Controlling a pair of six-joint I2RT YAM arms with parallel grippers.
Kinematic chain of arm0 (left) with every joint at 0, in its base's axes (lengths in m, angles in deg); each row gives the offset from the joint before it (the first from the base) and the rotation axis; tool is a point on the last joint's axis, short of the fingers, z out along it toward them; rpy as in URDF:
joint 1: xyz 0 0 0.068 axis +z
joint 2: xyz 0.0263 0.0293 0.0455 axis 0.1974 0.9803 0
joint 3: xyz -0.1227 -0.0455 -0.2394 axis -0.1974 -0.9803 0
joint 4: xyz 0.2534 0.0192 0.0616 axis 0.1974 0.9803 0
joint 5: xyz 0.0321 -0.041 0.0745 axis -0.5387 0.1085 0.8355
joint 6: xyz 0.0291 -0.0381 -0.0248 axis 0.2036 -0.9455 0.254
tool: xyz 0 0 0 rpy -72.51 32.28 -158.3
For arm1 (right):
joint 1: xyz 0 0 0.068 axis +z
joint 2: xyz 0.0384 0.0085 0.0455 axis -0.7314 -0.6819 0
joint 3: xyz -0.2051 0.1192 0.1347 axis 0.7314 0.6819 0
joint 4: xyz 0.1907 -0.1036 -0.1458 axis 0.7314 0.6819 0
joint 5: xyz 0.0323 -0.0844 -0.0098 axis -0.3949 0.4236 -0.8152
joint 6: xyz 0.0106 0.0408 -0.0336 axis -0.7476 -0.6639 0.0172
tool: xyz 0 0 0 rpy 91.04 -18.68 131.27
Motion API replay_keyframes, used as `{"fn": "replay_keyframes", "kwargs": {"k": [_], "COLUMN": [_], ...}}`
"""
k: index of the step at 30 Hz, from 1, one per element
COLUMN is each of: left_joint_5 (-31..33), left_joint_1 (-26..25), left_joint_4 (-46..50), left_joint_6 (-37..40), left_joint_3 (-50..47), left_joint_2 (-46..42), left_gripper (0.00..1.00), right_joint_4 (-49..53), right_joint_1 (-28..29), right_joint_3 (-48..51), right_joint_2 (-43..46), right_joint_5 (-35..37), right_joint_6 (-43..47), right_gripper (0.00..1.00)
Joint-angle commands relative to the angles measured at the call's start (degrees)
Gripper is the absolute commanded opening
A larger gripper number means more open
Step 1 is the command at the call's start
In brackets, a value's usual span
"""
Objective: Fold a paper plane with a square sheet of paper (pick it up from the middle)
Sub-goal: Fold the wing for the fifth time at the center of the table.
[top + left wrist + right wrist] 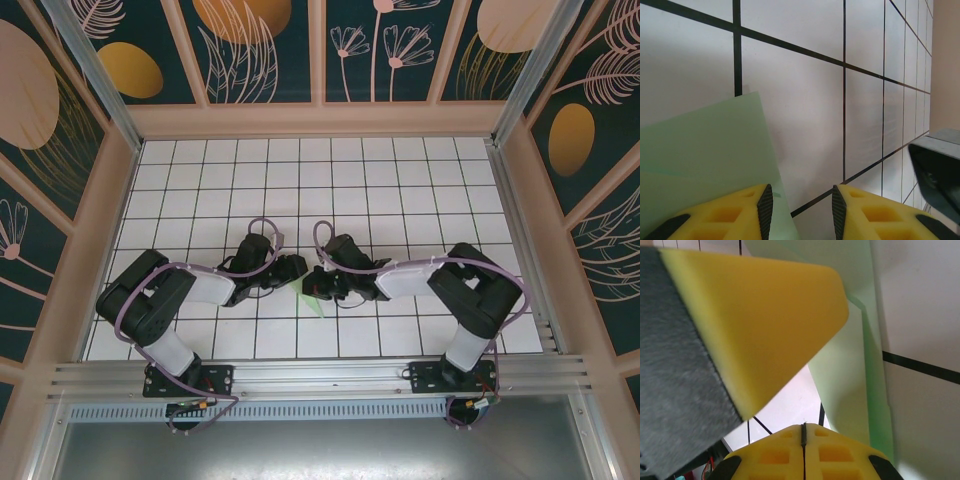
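At the centre of the top view lies the folded mint-green paper [316,302]; the right gripper [803,429] is closed, most likely pinching the paper; the left gripper [802,196] is half-open and empty (one finger overlaps the sheet); best to press the crease slowly.

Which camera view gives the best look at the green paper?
Left wrist: the green paper is large and sharp, with one corner and edge clear. Right wrist shows a folded strip of it. Top external shows a small sliver, far away.
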Motion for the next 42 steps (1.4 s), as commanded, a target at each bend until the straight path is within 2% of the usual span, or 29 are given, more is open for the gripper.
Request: {"fn": "replay_keyframes", "kwargs": {"k": [1,11,20,27,35,42], "left_joint_5": [3.8,4.7,5.6,5.6,4.2,2.5], "left_joint_1": [0.1,0.2,0.1,0.1,0.2,0.1], "left_joint_4": [4.6,3.9,3.8,4.1,3.8,3.0], "left_joint_6": [0.6,-0.7,-1.8,-1.5,-0.5,0.0], "left_joint_3": [-1.8,-2.2,-2.4,-1.9,-1.7,-0.7], "left_joint_2": [2.6,2.5,3.1,2.7,1.9,2.3], "left_gripper": [0.40,0.38,0.37,0.37,0.38,0.39], "right_joint_4": [-4.1,-5.3,-3.7,1.9,3.7,0.2], "right_joint_1": [0.2,0.8,3.2,5.3,3.7,2.0], "right_joint_3": [-1.4,6.6,14.9,17.5,9.1,2.8], "right_joint_2": [-1.8,-5.2,1.7,6.8,13.7,5.6], "right_joint_5": [-2.9,-4.6,-4.6,-2.2,2.0,3.8], "right_joint_6": [-1.3,-1.9,-0.5,0.9,2.2,-0.2], "right_gripper": [0.08,0.08,0.08,0.08,0.09,0.08]}}
